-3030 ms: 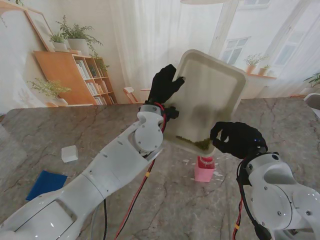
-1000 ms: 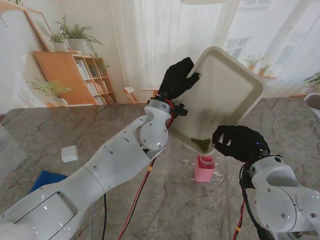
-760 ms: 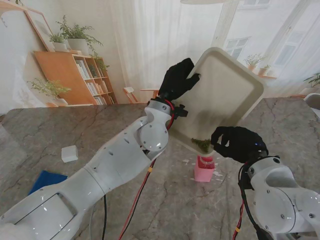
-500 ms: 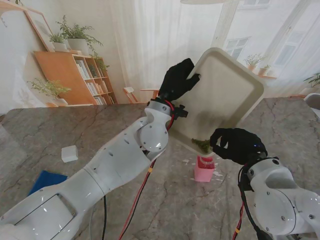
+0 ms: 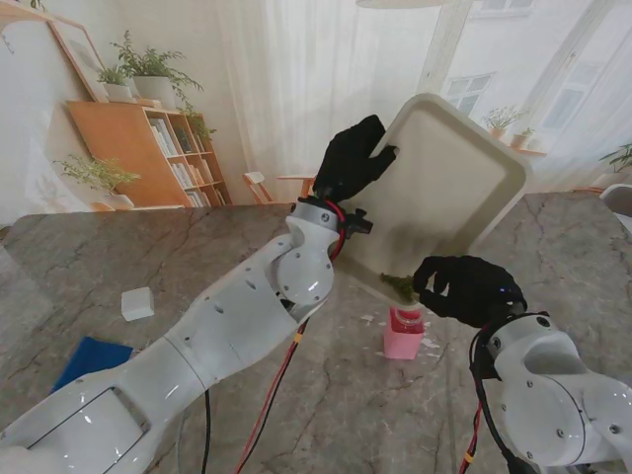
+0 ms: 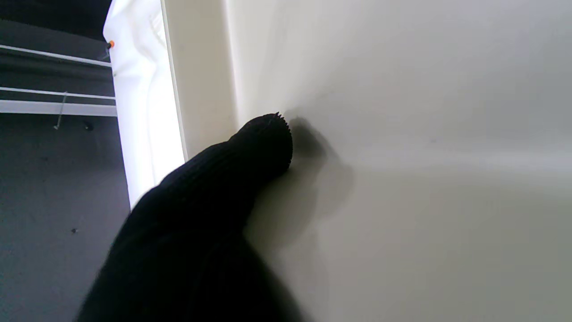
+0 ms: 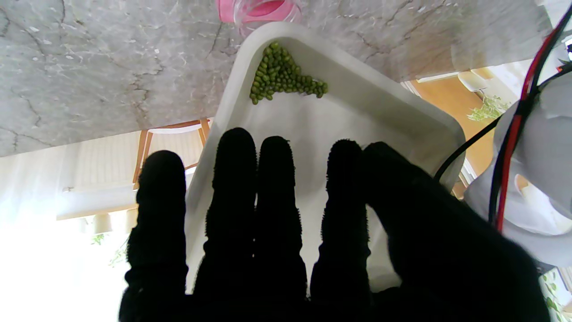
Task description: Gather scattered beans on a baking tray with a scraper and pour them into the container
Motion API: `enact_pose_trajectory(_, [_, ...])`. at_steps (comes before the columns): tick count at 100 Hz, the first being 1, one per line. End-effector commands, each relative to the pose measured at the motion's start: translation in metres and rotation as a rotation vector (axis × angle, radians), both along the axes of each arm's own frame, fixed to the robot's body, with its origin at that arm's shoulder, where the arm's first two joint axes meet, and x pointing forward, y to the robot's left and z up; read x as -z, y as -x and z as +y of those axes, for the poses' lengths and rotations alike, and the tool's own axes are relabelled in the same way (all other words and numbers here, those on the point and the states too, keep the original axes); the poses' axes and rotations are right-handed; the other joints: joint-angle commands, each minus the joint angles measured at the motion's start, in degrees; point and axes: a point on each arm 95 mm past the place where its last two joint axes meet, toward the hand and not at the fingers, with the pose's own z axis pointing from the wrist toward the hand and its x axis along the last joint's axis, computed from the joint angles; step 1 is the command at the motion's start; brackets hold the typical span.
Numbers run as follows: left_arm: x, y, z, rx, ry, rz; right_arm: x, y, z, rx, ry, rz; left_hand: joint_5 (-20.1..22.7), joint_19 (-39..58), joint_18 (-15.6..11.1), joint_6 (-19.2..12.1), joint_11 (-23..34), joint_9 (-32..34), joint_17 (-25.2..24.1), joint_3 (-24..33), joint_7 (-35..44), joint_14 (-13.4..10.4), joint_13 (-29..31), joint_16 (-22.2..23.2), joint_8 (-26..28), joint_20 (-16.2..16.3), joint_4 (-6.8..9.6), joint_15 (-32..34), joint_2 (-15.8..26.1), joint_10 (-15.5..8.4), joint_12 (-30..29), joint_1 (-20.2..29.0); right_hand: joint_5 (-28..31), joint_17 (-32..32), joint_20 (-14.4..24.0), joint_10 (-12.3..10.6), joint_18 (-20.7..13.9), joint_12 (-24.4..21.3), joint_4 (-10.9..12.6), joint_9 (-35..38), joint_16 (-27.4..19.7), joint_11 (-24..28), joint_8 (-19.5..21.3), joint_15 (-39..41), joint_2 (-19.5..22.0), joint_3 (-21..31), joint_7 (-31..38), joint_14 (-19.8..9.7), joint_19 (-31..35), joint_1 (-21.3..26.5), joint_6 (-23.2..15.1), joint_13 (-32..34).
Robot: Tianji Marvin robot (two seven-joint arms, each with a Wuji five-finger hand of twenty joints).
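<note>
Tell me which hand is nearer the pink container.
Right. The right hand grips the tray near its low corner, just above the pink container; the left hand holds the tray's raised edge, farther off.

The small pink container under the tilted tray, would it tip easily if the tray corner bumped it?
Probably yes. The small pink container looks light and stands free on the marble table. The white baking tray corner with green beans hangs just over its mouth, so a nudge could topple it.
</note>
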Motion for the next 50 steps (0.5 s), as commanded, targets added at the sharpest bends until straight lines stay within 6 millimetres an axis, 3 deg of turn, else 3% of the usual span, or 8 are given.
enact_pose_trajectory(1, [-0.0063, 0.0031, -0.0032, 0.009, 0.011, -0.015, 0.0027, 0.0015, -0.0001, -0.007, 0.006, 0.017, -3.16, 4.58, -20.94, 8.71, -0.65, 0.92, 2.81, 1.72, -1.19, -13.62, 3.90, 1.10, 0.84, 4.79, 3.41, -0.50, 3.60, -7.18, 0.84, 4.85, -0.71, -0.49, 0.60, -0.49, -0.65, 0.13, -1.82, -0.31, -0.39, -0.35, -0.89, -0.33, -0.34, 0.44, 0.78, -0.57, 0.46, 0.08, -1.55, -0.03])
enact_pose_trajectory(50, [-0.0089, 0.0092, -0.0077, 0.026, 0.001, -0.047, 0.0043, 0.0035, -0.0009, -0.007, 0.008, 0.024, -3.01, 4.79, -20.90, 8.41, -0.77, 1.17, 2.89, 1.86, -1.16, -13.62, 4.10, 1.22, 0.84, 4.85, 3.37, -0.45, 3.39, -7.17, 0.85, 4.70, -0.76, -0.45, 0.60, -0.48, -0.70, 0.13, -1.82, -0.30, -0.21, -0.36, -0.90, -0.12, -0.31, 0.43, 0.73, -0.69, 0.48, 0.11, -1.57, 0.04])
